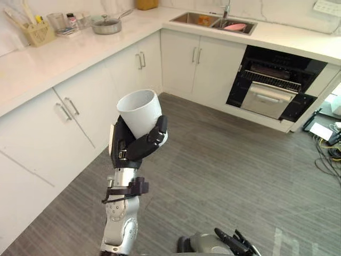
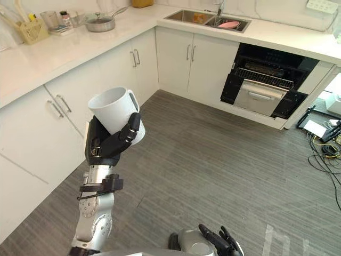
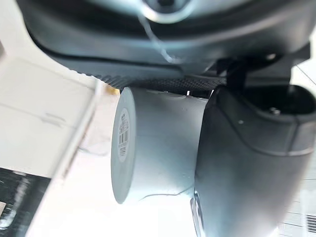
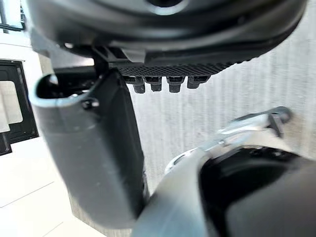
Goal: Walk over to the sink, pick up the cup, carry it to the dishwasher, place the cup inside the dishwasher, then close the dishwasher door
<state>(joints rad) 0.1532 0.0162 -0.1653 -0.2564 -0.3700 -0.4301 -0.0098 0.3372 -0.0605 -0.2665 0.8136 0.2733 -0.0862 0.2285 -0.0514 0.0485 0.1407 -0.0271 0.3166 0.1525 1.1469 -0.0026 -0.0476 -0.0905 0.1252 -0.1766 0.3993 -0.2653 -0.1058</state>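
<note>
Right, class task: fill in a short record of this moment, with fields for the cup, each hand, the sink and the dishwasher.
cup: white, mouth up, held above the floor
left hand: fingers curled round the cup
right hand: low, fingers relaxed, holding nothing
sink: in the far counter, pink item inside
dishwasher: under that counter, open, rack visible

White handled mug is aloft, tilted, mouth up, clasped in the dark left hand; black dishwasher gapes open, rack showing, beside the steel sink.

One cup, one pan, one dishwasher.
</note>
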